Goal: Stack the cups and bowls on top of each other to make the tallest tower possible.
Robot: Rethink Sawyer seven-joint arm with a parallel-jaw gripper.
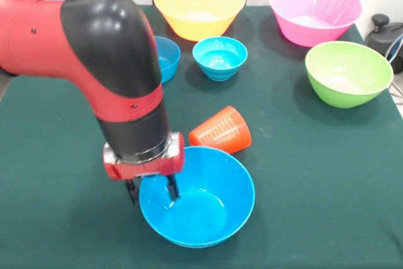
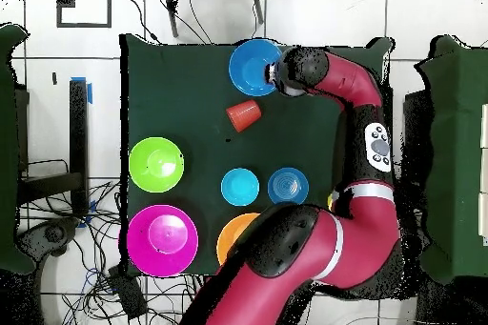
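pincer (image 1: 152,191): its two dark fingers straddle the rim of the medium blue bowl, one outside the wall and one inside, open and not pinching that rim.
arm (image 1: 107,48): red and black, coming down over the tabletop's near part in the front view.
medium blue bowl (image 1: 208,209): upright, at the near edge of the tabletop in the front view, roughly midway along it; not held by the pincer.
orange-red cup (image 1: 221,131): ribbed, lying on its side just behind the medium blue bowl, close to its rim; whether they touch cannot be told.
small blue bowl (image 1: 220,57): upright, toward the far middle of the tabletop.
second small blue bowl (image 1: 167,58): just beside the first, partly hidden behind the arm.
yellow-orange bowl (image 1: 199,6): large, upright, at the far edge, behind the two small blue bowls.
pink bowl (image 1: 315,12): large, upright, at the far corner beside the yellow-orange bowl.
green bowl (image 1: 348,72): upright, at the side edge, in front of the pink bowl.
tabletop (image 1: 315,174): covered in dark green cloth.
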